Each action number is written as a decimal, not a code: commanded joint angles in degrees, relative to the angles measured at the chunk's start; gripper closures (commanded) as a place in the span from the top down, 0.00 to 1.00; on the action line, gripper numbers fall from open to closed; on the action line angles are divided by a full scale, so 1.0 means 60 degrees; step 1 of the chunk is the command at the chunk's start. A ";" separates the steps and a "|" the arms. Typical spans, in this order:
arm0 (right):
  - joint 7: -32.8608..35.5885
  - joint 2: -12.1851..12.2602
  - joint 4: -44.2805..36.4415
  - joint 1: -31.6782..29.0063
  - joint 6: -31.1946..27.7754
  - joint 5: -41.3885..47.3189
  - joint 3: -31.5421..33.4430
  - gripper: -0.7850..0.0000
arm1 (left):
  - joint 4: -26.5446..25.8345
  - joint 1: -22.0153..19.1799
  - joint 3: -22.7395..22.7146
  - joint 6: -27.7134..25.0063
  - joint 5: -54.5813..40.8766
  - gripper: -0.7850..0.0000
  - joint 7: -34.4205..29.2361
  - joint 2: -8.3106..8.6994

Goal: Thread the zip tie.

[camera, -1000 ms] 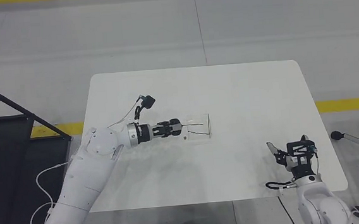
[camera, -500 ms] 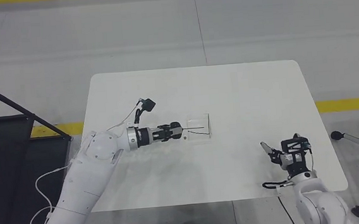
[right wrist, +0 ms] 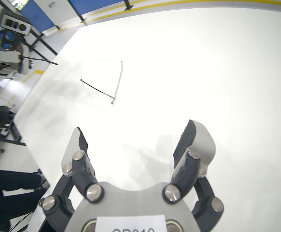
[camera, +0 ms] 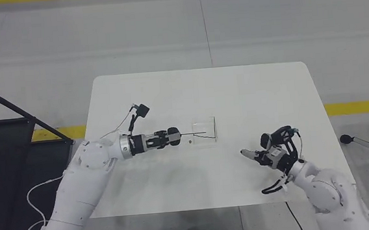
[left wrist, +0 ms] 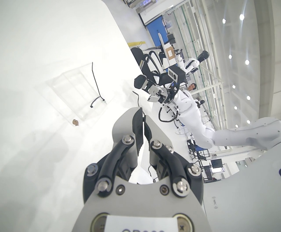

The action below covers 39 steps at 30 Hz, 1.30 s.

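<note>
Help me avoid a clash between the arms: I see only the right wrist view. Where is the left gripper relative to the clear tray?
Observer: In the top view the left gripper is just off the clear tray's edge, on the side away from the right gripper.
Operator: Are its fingers open?
Observer: No. Its own wrist view shows the fingers closed nearly pad to pad.
Operator: Anything odd about the zip tie?
Observer: From that wrist view, the zip tie on the tray meets the dark strip along the tray's edge, so the two together look like a hook.
</note>
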 commanded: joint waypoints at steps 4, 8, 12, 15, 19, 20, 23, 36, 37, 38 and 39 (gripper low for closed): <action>0.1339 0.0078 0.0226 0.0534 -0.0819 0.1965 -0.0181 1.00 | 0.0065 0.0002 0.0013 -0.0213 -0.0184 0.00 -0.0240 0.0054; 0.2375 0.0138 0.0250 0.0879 -0.1088 0.3483 -0.0448 1.00 | 0.0067 -0.0005 0.0087 -0.0338 -0.0288 0.00 -0.0311 0.0077; 0.3370 0.0218 0.0346 0.1214 -0.1305 0.4639 -0.0549 1.00 | 0.0042 0.0040 0.0049 -0.0240 0.0056 0.00 -0.0164 0.0133; 0.3370 0.0218 0.0346 0.1214 -0.1305 0.4639 -0.0549 1.00 | 0.0042 0.0040 0.0049 -0.0240 0.0056 0.00 -0.0164 0.0133; 0.3370 0.0218 0.0346 0.1214 -0.1305 0.4639 -0.0549 1.00 | 0.0042 0.0040 0.0049 -0.0240 0.0056 0.00 -0.0164 0.0133; 0.3370 0.0218 0.0346 0.1214 -0.1305 0.4639 -0.0549 1.00 | 0.0042 0.0040 0.0049 -0.0240 0.0056 0.00 -0.0164 0.0133; 0.3345 0.0214 0.0300 0.1174 -0.1268 0.4635 -0.0657 1.00 | -0.0113 0.0106 0.0139 -0.0019 0.0107 0.00 -0.0078 0.0130; 0.5873 0.0085 0.3059 0.3745 -0.1068 0.9277 -0.2910 1.00 | -0.0355 0.0123 0.0318 -0.0412 -0.0560 0.00 -0.0526 0.0214; 0.5926 0.0077 0.3225 0.3919 -0.1016 0.9514 -0.3100 1.00 | -0.0344 0.0104 0.0348 -0.0426 -0.0610 0.00 -0.0573 0.0217; 0.5963 0.0078 0.3356 0.4077 -0.0979 0.9693 -0.3278 1.00 | -0.0338 0.0081 0.0385 -0.0451 -0.0666 0.00 -0.0636 0.0219; 0.6000 0.0081 0.3493 0.4220 -0.0942 0.9877 -0.3448 1.00 | -0.0330 0.0057 0.0428 -0.0491 -0.0732 0.00 -0.0718 0.0221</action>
